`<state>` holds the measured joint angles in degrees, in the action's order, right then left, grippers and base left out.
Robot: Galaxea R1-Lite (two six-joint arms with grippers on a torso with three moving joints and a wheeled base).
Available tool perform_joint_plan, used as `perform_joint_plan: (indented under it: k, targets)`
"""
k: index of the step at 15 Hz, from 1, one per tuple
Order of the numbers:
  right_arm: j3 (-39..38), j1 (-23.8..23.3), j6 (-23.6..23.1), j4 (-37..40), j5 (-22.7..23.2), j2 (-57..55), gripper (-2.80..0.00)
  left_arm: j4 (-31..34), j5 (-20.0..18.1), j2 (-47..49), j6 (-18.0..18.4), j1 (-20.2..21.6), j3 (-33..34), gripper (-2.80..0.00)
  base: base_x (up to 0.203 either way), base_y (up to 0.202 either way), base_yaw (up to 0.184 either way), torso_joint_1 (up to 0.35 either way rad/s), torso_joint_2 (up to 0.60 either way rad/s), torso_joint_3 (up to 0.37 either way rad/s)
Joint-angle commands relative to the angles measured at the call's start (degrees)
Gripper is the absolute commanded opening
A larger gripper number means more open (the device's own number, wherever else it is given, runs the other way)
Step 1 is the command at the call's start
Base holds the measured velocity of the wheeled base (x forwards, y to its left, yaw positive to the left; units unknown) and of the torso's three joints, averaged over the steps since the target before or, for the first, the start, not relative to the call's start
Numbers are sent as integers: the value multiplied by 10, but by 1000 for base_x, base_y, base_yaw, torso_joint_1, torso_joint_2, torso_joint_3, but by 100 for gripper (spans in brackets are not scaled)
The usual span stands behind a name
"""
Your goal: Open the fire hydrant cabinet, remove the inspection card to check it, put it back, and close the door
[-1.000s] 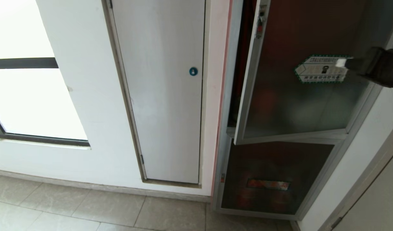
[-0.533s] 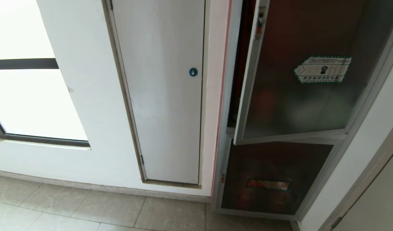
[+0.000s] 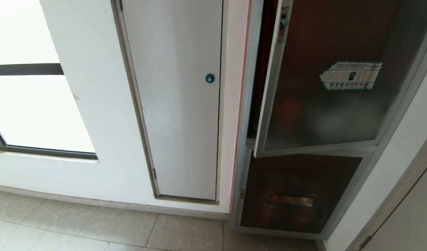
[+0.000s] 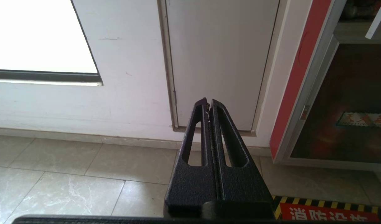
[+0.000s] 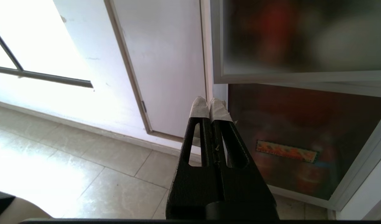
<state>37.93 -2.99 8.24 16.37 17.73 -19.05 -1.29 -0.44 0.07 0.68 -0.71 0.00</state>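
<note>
While head view lacks arms, wrist views show right gripper [image 5: 209, 104], fingers together

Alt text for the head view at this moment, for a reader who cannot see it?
A dark tinted glass door of the fire hydrant cabinet stands slightly ajar at right, a green-bordered white sticker on its glass. To its left are a plain white door with a small blue lock, a bright window and a tiled floor. No arm shows.

Both grippers, left gripper [image 4: 208, 104] and right gripper [image 5: 211, 104], fingers pressed together, empty, low.
</note>
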Motion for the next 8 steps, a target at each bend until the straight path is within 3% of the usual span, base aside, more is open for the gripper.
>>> perform_joint_plan:
  k: [1, 6, 8]
  targets:
    - [-56, 10, 1, -7, -1, 60, -280, 0, 0, 0, 0, 0, 8, -280, 0, 0, 0, 0, 0, 0]
    - [-201, 27, -32, -47, -17, 181, -280, 0, 0, 0, 0, 0, 8, -280, 0, 0, 0, 0, 0, 0]
    - [-256, 29, -51, -94, -71, 190, -280, 0, 0, 0, 0, 0, 8, -280, 0, 0, 0, 0, 0, 0]
